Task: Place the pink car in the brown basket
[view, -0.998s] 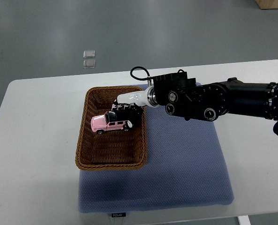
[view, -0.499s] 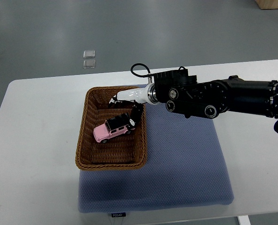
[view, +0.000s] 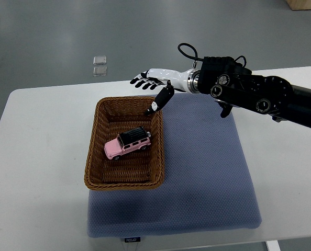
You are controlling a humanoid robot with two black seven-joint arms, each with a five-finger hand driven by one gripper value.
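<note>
Surface (view: 45,157): white, spreading under the robot hand, carrying everything.
Blue mat (view: 208,178): below the robot hand, the basket overlapping its left part.
Brown basket (view: 92,157): just below the robot hand.
Right robot hand (view: 153,86): fingers spread wide, holding nothing, above the basket's far rim.
Pink car (view: 127,143): lying inside the basket, clear of the fingers.

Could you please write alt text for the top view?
A pink car lies inside a brown basket on a blue mat. The right hand, open, hovers above the basket's far rim.
</note>
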